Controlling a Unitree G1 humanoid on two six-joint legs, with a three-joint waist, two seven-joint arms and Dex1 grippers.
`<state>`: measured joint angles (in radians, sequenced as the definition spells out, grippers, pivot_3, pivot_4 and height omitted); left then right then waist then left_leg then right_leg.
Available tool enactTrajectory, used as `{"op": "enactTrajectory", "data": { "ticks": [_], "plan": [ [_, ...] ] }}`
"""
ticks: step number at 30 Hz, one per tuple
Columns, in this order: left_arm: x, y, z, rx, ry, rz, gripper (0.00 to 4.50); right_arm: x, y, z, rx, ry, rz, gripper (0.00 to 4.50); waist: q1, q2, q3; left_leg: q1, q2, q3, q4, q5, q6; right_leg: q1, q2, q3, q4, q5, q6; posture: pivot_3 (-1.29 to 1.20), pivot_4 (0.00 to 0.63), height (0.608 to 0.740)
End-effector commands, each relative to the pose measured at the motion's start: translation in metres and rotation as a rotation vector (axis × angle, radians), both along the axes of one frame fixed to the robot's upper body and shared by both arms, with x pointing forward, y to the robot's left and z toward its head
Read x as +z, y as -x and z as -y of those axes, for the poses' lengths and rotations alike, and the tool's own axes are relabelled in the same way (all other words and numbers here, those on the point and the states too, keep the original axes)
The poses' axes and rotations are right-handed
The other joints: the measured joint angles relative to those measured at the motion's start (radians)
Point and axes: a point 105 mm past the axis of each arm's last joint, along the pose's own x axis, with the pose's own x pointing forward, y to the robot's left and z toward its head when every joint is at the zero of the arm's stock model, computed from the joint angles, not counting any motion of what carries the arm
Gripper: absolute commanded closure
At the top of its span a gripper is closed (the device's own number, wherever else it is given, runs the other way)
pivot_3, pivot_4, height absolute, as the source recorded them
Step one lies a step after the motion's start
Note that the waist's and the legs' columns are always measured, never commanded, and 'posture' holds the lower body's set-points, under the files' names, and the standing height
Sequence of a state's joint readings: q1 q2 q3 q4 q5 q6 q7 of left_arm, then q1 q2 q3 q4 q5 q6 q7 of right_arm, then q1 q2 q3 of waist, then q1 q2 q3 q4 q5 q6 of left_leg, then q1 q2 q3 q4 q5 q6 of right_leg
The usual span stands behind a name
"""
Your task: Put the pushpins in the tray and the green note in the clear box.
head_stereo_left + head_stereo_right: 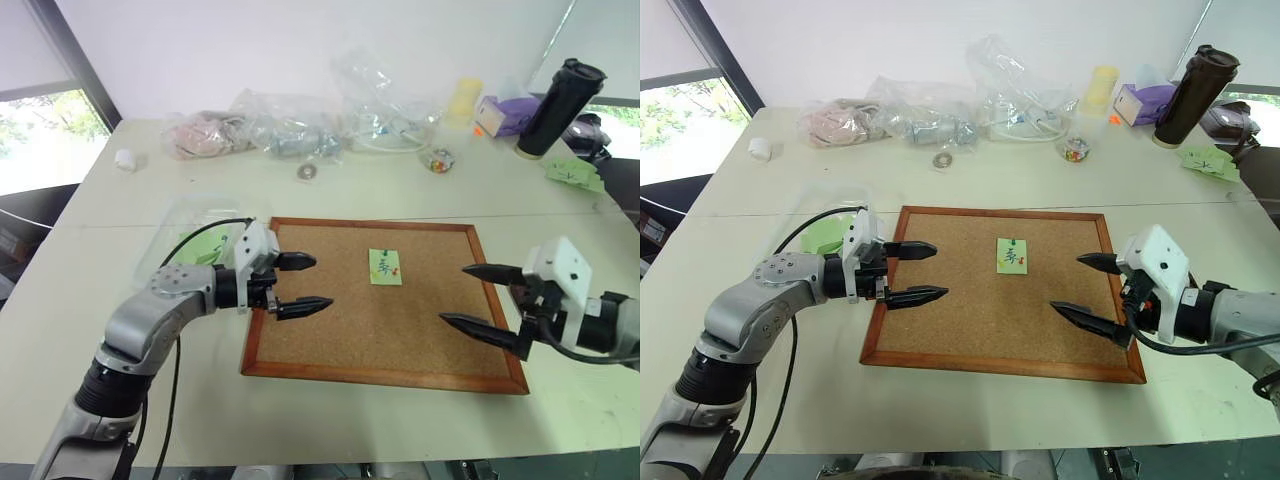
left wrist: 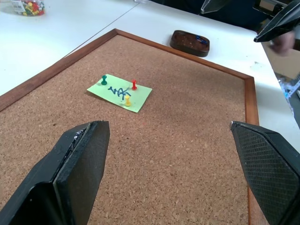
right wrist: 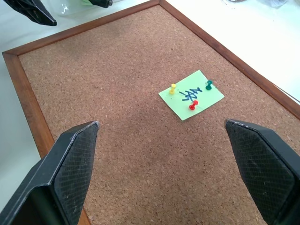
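Observation:
The green note lies flat on the corkboard, held by three pushpins: a green one, a red one and a yellow one. My left gripper hovers open over the board's left edge, pointing at the note. Open as well, my right gripper hangs over the board's right side, facing the note from the other way. The dark brown tray sits on the table just beyond the board's frame. The clear box rests left of the board, partly hidden by my left arm.
The wood-framed corkboard fills the middle of the white table. Crinkled plastic bags, a tape roll, a small jar of pins, a dark tumbler and green papers line the far side.

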<state>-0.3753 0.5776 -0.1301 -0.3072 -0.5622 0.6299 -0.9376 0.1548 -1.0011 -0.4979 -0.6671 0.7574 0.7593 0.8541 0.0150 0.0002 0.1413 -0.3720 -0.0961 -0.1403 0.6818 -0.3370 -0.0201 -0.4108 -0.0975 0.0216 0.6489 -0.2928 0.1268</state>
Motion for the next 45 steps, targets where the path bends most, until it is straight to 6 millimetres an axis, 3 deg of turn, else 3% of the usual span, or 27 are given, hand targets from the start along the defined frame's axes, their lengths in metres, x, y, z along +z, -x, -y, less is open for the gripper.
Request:
{"op": "enactTrajectory", "data": {
  "ticks": [1, 33, 36, 43, 45],
  "plan": [
    [0.012, -0.002, 0.002, -0.007, -0.002, 0.058, 0.00, 0.008, -0.001, 0.000, 0.010, 0.015, 0.045, 0.10, 0.001, 0.000, 0.000, 0.000, 0.000, 0.000, 0.000, 0.000, 0.000, 0.000, 0.000, 0.000, 0.000, 0.000, 0.000, 0.00, 0.150, 0.740],
    [0.009, -0.003, 0.002, 0.013, -0.001, 0.083, 0.00, 0.004, -0.010, -0.003, 0.018, 0.007, 0.049, 0.10, 0.000, 0.000, 0.000, 0.000, 0.000, 0.000, 0.000, 0.000, 0.000, 0.000, 0.000, 0.000, 0.000, 0.000, 0.000, 0.00, 0.150, 0.740],
    [0.002, 0.000, 0.005, -0.007, -0.020, 0.107, 0.82, 0.003, -0.011, -0.004, 0.018, 0.007, 0.049, 0.00, 0.000, 0.000, 0.000, 0.000, 0.000, 0.000, 0.000, 0.000, 0.000, 0.000, 0.000, 0.000, 0.000, 0.000, 0.000, 0.00, 0.150, 0.740],
    [-0.018, -0.001, 0.011, -0.031, -0.060, 0.101, 4.41, 0.001, -0.012, -0.006, 0.024, 0.003, 0.048, 0.00, 0.000, 0.000, 0.000, 0.000, 0.000, 0.000, 0.000, 0.000, 0.000, 0.000, 0.000, 0.000, 0.000, 0.000, 0.000, 0.00, 0.150, 0.740],
    [-0.026, -0.002, 0.013, -0.033, -0.074, 0.102, 4.46, 0.000, -0.013, -0.008, 0.025, -0.002, 0.050, 0.00, -0.001, 0.000, 0.000, 0.000, 0.000, 0.000, 0.000, 0.000, 0.000, 0.000, 0.000, 0.000, 0.000, 0.000, 0.000, 0.00, 0.150, 0.740]
  ]
}}
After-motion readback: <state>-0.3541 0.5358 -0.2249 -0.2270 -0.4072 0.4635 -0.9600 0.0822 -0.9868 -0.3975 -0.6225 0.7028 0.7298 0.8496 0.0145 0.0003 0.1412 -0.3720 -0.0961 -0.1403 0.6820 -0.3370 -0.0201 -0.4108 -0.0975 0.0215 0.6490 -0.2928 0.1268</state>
